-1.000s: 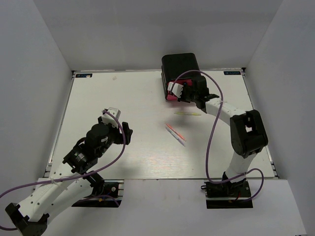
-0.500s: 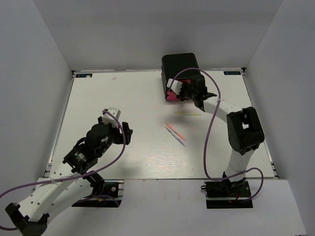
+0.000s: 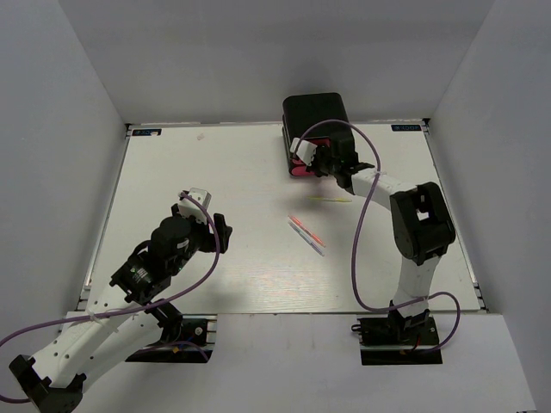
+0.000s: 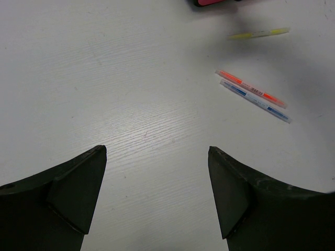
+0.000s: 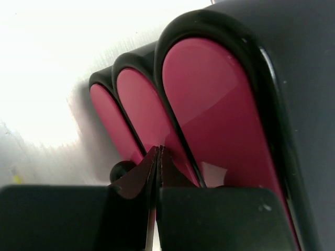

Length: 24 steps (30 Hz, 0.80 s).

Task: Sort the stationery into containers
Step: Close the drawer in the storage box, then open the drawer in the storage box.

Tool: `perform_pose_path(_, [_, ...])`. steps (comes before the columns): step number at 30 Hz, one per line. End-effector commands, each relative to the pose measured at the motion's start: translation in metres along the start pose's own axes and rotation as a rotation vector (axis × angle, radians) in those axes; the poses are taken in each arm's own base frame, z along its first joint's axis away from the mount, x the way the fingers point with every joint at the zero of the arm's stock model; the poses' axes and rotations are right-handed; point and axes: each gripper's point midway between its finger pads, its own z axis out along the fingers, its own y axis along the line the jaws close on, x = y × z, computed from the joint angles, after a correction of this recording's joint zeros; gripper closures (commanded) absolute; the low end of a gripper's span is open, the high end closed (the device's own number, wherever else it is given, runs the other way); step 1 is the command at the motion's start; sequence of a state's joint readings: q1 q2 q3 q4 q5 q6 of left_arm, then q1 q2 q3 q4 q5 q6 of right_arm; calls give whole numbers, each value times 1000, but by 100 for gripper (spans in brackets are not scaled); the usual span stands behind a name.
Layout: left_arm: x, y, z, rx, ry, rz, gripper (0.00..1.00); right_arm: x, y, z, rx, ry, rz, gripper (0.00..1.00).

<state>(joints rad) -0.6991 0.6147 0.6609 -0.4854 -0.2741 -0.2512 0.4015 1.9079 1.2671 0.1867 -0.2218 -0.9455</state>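
Bright, even top view, table (image 5: pixel 47 63) blown out white in right wrist view, soft sheen on drawers (image 5: pixel 209 110)

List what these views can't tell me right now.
1. Top external: right gripper covers most of the drawers.
2. Right wrist: its fingers hide the middle drawer's knob; grip unconfirmed.
3. Left wrist: top edge cuts off the container.
4. All views: pens' lettering too small.
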Motion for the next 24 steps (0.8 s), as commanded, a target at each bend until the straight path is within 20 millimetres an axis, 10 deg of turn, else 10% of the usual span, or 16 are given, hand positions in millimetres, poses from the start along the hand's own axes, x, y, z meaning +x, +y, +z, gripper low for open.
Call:
perform_pose_path(1, [-4,1,0,-6,-14,4,12,-22,-41,1,128,-46,-12,100])
perform_pose_path(7, [-4,1,0,-6,-14,4,12,-31,-35,-5,95,-84,1,100])
perform_pose_path(14, [-4,1,0,-6,-14,4,12,-26,18,-36,-36,-114,121,100])
perform_pose_path(22, [-5,0,-2,5,-20,1,12,-4,40,-61,40,-94,551,33])
perform_pose_path(24, [-5,0,-2,5,-20,1,12,2,51,-61,41,-94,652,32])
